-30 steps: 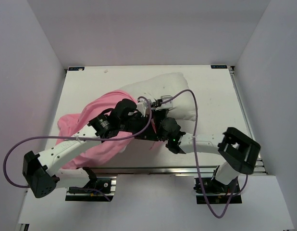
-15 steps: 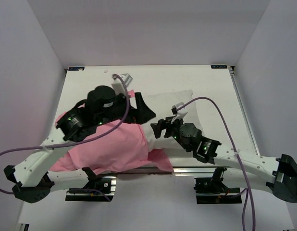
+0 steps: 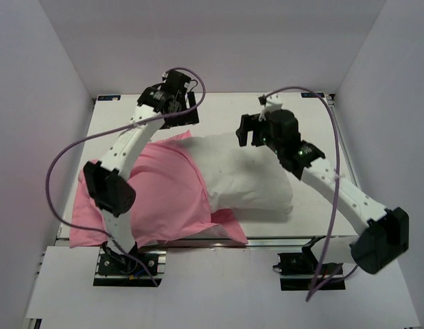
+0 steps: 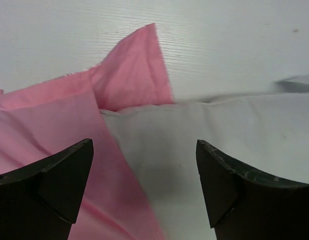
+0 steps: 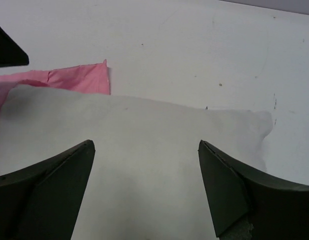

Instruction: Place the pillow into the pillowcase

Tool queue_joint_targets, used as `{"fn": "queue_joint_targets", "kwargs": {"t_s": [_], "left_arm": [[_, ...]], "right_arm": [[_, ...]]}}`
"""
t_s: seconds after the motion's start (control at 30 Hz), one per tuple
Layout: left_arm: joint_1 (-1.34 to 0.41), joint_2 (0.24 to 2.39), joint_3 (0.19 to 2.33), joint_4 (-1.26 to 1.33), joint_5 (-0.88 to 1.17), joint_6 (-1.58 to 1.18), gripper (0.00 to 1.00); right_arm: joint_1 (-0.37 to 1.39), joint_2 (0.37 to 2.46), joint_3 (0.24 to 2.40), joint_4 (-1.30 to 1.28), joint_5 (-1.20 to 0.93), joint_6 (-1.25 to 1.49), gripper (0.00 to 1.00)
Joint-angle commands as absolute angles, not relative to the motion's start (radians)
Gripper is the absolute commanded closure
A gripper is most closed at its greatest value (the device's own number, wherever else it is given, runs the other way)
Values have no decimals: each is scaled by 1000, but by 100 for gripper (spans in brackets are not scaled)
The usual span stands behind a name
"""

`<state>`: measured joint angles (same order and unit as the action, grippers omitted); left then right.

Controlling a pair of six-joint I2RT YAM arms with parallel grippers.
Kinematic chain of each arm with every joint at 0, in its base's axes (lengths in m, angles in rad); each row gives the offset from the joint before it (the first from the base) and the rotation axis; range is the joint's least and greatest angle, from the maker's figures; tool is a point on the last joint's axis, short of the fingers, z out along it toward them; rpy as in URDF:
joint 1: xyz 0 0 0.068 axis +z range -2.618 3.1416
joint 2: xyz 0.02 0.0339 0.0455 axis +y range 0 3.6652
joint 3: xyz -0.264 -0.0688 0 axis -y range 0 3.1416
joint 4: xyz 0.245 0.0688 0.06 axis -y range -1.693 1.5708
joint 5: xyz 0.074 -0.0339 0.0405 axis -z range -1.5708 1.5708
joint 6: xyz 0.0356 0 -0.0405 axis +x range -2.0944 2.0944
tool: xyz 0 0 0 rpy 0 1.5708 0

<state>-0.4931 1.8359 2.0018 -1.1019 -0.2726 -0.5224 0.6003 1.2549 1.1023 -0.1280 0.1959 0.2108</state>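
The pillow (image 3: pixel 250 175) sits partly sleeved in the pillowcase (image 3: pixel 154 195).
My left gripper (image 4: pixel 144 145) hangs spread wide and empty over the pillowcase's far hem corner, and the right gripper (image 5: pixel 145 145) does likewise beyond its mouth, above the pillow. The cloth looks limp and slippery; I'd pinch that hem.

Left end of the pillow (image 3: pixel 250 179): the pillowcase (image 3: pixel 154 199) is covering it, so how far in it is reaching is not showing.
Strip of the pillowcase: the left arm (image 3: pixel 130 140) is crossing above it and hiding the cloth beneath.
Fingers (image 4: pixel 59 187) of the left gripper (image 4: pixel 144 146): the left wrist view's bottom edge is cutting them off.
Fingers (image 5: pixel 49 192) of the right gripper (image 5: pixel 146 145): the right wrist view's bottom edge is cutting them off.
Smeared grey shape (image 4: pixel 299 82): it is blurring at the right edge, too vague to name.
Top-left dark corner (image 5: pixel 7 50): the picture's edge is cutting it off, so what it is cannot be told.
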Motion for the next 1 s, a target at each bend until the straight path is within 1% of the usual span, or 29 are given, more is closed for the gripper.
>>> {"fn": "queue_joint_targets", "kwargs": {"t_s": [0.0,0.03,0.07,0.13,0.2,0.23,0.3,0.33,0.37,0.4,0.43,0.47,0.5,0.53,0.6,0.67,0.73,0.8,0.87,0.93,0.97], "left_arm": [[-443,1868,2117,-1224,-247,-448,8],[-440,1884,2114,-1233,-248,-448,10],[-436,1897,2102,-1239,-245,-448,15],[-428,1894,2056,-1230,-241,-443,17],[-423,1872,1978,-1215,-235,-448,27],[-423,1861,1950,-1209,-220,-449,35],[-423,1812,1841,-1165,-187,-446,48],[-423,1793,1797,-1140,-164,-443,50],[-423,1775,1754,-1108,-93,-431,51],[-423,1749,1679,-1056,-65,-422,59],[-423,1740,1648,-1033,-28,-414,64],[-423,1736,1628,-1017,-2,-419,73],[-423,1733,1617,-1020,-2,-423,95],[-423,1721,1612,-1022,-2,-423,100],[-423,1697,1591,-1000,-2,-417,100],[-423,1643,1579,-976,-3,-411,100],[-423,1593,1559,-950,-5,-403,100],[-423,1566,1555,-927,-2,-393,100],[-423,1546,1565,-923,-2,-384,100],[-423,1542,1586,-928,-2,-376,100],[-423,1533,1591,-924,0,-373,100]], "right_arm": [[504,1356,1233,-183,-28,115,11],[489,1417,1264,-186,-64,101,11],[480,1449,1323,-195,-108,71,11],[468,1544,1376,-195,-217,0,11],[463,1616,1477,-236,-332,-55,11],[462,1690,1511,-253,-374,-75,11],[462,1756,1610,-303,-501,-98,11],[460,1822,1643,-327,-533,-119,11],[462,1851,1673,-345,-564,-129,11],[460,1900,1718,-363,-622,-138,11],[462,1922,1733,-364,-650,-152,11],[460,1946,1752,-371,-661,-158,11],[462,2000,1811,-421,-690,-164,11],[462,2026,1847,-464,-705,-170,11],[471,2075,1894,-561,-773,-208,11],[485,2068,1829,-586,-845,-260,11],[509,2043,1720,-566,-864,-293,11],[528,2026,1684,-583,-911,-351,21],[541,2016,1689,-644,-992,-431,58],[543,2003,1716,-650,-1023,-425,100],[543,1985,1732,-655,-990,-413,100]]}}
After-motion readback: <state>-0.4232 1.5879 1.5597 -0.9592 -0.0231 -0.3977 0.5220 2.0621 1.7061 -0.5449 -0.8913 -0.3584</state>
